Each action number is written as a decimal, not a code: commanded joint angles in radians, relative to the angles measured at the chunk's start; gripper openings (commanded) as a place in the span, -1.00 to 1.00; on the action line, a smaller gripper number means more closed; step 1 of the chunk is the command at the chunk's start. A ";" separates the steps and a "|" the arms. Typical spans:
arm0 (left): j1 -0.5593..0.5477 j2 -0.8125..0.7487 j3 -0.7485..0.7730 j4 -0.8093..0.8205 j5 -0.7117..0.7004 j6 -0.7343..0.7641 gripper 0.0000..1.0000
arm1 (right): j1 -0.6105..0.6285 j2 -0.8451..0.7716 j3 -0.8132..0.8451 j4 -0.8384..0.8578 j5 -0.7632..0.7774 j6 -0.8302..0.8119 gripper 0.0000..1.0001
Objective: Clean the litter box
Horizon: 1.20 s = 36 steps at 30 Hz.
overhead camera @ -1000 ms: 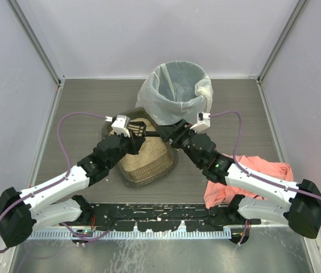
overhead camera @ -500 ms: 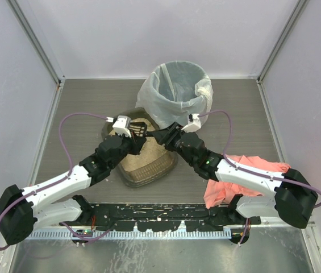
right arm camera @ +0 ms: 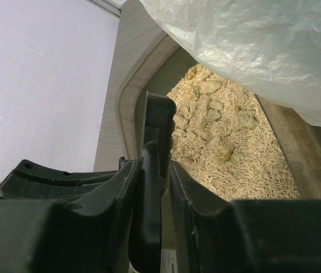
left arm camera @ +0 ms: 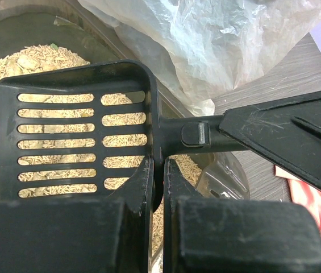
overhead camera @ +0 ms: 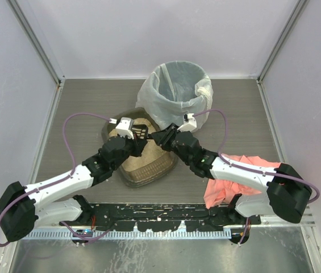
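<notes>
The litter box [overhead camera: 127,177] sits mid-table, holding tan granules and pale clumps [right arm camera: 217,136]. A black slotted scoop [overhead camera: 140,132] hangs over its far end. My left gripper [overhead camera: 139,137] is shut on the scoop's rear wall; the left wrist view shows its jaws [left arm camera: 157,165] pinching that wall beside the slots [left arm camera: 75,142]. My right gripper [overhead camera: 159,137] is closing on the scoop's handle [left arm camera: 197,135]. The right wrist view shows the handle [right arm camera: 151,187] between its jaws [right arm camera: 160,165]. The scoop looks empty.
A round bin lined with a white bag [overhead camera: 177,91] stands just behind the litter box, its bag hanging over the box's far rim [right arm camera: 251,40]. A pink cloth [overhead camera: 251,168] lies at the right under my right arm. A black rail [overhead camera: 160,216] runs along the near edge.
My right gripper has moved left along the handle toward the scoop head, its arm stretching further forward. My left gripper and the scoop have barely shifted.
</notes>
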 commanded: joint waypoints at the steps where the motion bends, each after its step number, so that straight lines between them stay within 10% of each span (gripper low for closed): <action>1: -0.007 -0.002 0.027 0.055 -0.036 0.025 -1.00 | 0.005 0.008 0.040 0.061 0.011 -0.014 -0.38; 9: -0.008 0.009 0.034 0.042 -0.038 -0.001 -0.97 | 0.005 0.011 0.006 0.174 -0.030 -0.021 -0.93; 18: -0.007 -0.160 0.025 -0.142 -0.086 -0.060 0.30 | -0.005 -0.009 0.025 0.115 0.028 -0.103 -0.98; 36: 0.051 -0.336 0.114 -0.757 -0.330 -0.208 0.44 | -0.058 -0.053 0.233 -0.317 -0.101 -0.545 -0.98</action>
